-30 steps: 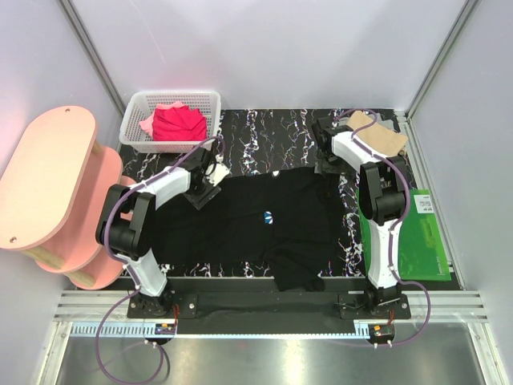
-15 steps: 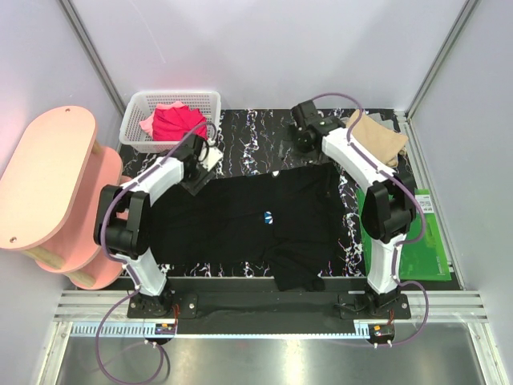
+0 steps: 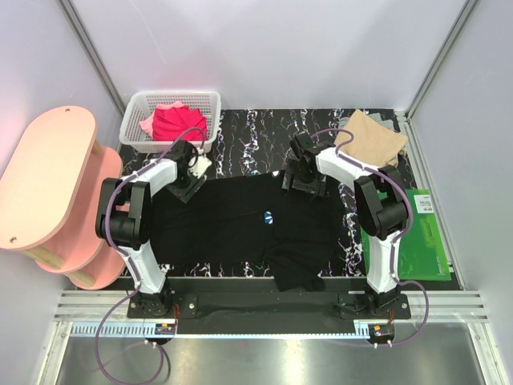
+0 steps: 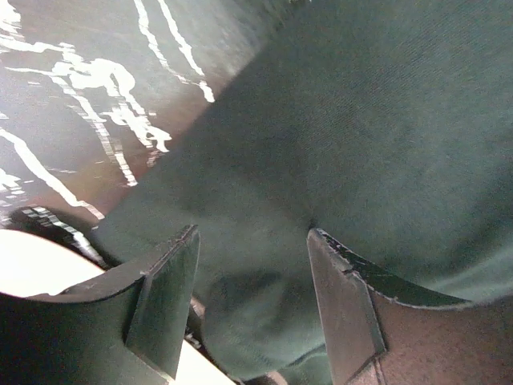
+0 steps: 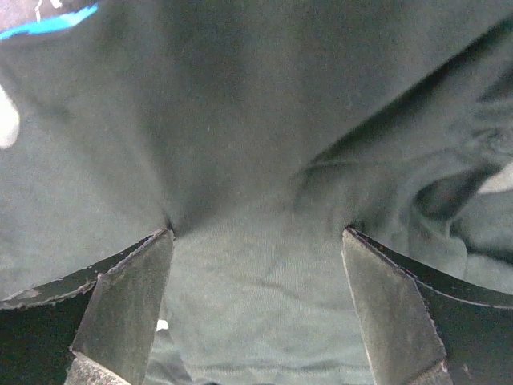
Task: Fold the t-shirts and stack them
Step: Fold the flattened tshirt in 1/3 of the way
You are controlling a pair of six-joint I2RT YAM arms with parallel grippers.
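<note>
A large black t-shirt lies spread on the marble table, its small blue-and-white print facing up. My left gripper is down on the shirt's far left corner. In the left wrist view its jaws stand open with dark cloth bulging between them. My right gripper is down on the shirt's far right edge. It is open wide, with black fabric lying flat between the fingers. A tan t-shirt lies at the back right. Red and pink t-shirts sit in the basket.
The white mesh basket stands at the back left. A green board lies along the right edge. A pink three-tier shelf stands off the table's left side. Bare marble shows behind the black shirt.
My right arm has swung from beside the tan shirt, in and down onto the black shirt's far edge. The left gripper shifted slightly left along the shirt's far corner.
</note>
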